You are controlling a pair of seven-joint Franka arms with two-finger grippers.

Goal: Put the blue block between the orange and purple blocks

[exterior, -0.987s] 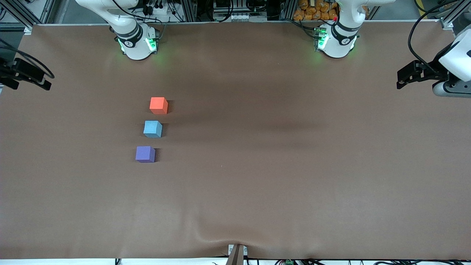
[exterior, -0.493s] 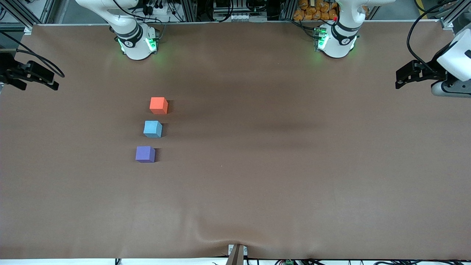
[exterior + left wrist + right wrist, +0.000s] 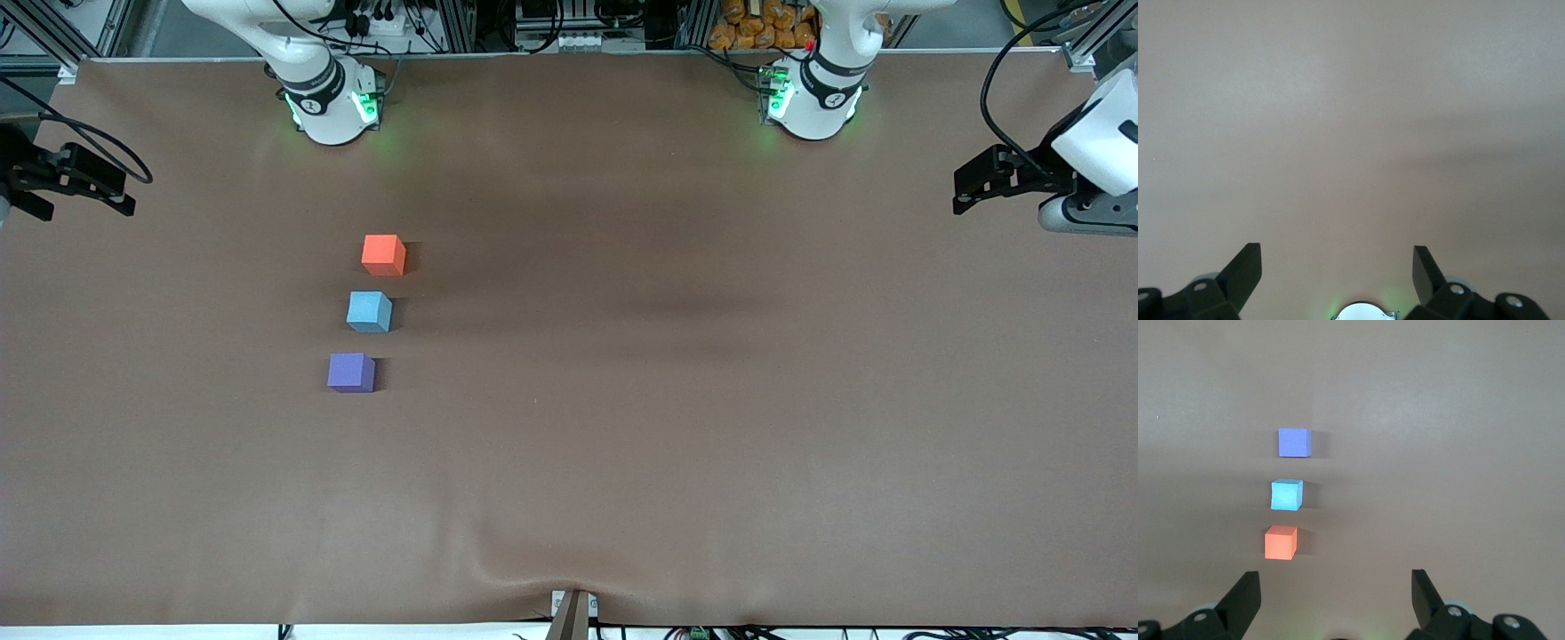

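Right gripper (image 3: 116, 196) shifted; blue block (image 3: 369, 311) unmoved, not rotated.

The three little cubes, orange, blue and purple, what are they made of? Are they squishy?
The orange block, blue block and purple block look like foam or painted wood: flat matte colour, no shine, crisp edges. The look alone cannot tell whether they are squishy.
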